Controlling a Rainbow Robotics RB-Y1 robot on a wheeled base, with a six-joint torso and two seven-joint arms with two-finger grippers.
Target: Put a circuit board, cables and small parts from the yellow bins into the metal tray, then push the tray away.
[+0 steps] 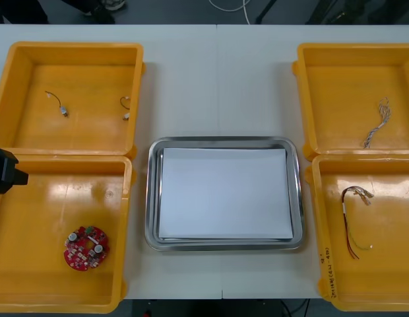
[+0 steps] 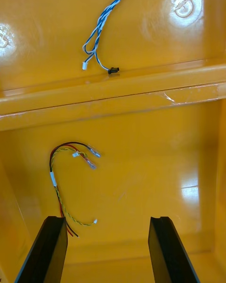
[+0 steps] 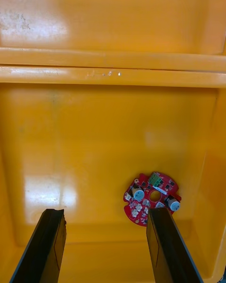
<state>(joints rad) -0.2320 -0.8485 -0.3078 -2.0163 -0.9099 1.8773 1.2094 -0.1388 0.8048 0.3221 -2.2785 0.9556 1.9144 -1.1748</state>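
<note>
We read the front view as a clock face centred on the tray. The table (image 1: 218,79) carries four yellow bins (image 1: 86,135), at 10, 8, 2 and 4 o'clock. The metal tray (image 1: 224,140) sits between them, white inside, with nothing loaded. We judge the task to be at its very start, with every pick and the final push yet to do.

The left gripper (image 3: 104,214) hangs over the 8 o'clock bin, its fingers spread wide with nothing between them. The right gripper (image 2: 107,221) hangs over the 4 o'clock bin, equally wide apart and empty.

The red and yellow cable (image 1: 350,223) lies in the 4 o'clock bin, just beside one finger of the right gripper. The blue and white cable (image 1: 377,124) lies in the 2 o'clock bin. The circuit board (image 1: 86,248) lies on the floor of the 8 o'clock bin, close by one finger of the left gripper. Two small metal parts (image 1: 62,111) lie apart in the 10 o'clock bin.

We judge the board and the red and yellow cable to be the likeliest first picks, since each gripper is poised near one.
</note>
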